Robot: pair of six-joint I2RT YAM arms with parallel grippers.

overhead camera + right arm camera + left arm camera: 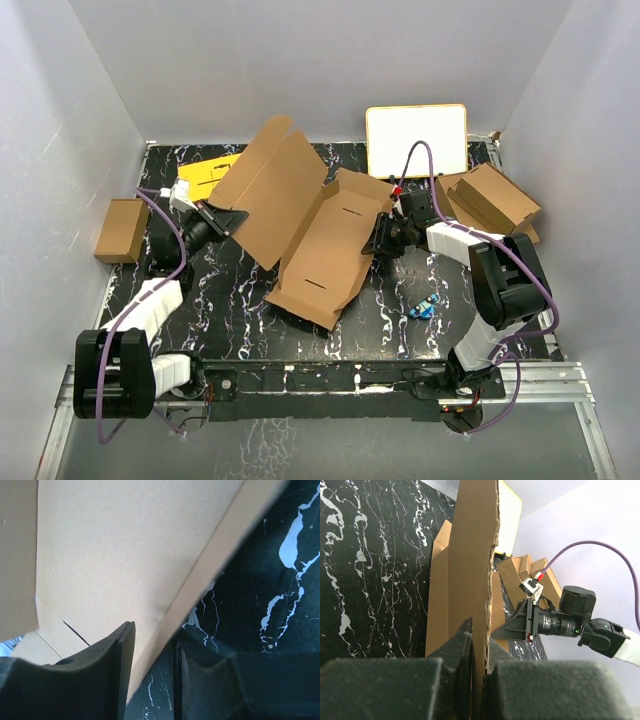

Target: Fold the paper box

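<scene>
**Paper box mid-fold, one panel up**

From above, the paper box is lying opened out mid-surface, one panel tilting up. Left wrist: the left end effector is pinching that panel's edge. Right wrist: the right end effector is straddling the opposite edge, jaws apart. Next, I'd judge, it needs to grip and fold that side.

The left gripper is clamped on a panel of the paper box between its jaws, while the right gripper has its jaws slightly apart, a panel edge between them.
</scene>
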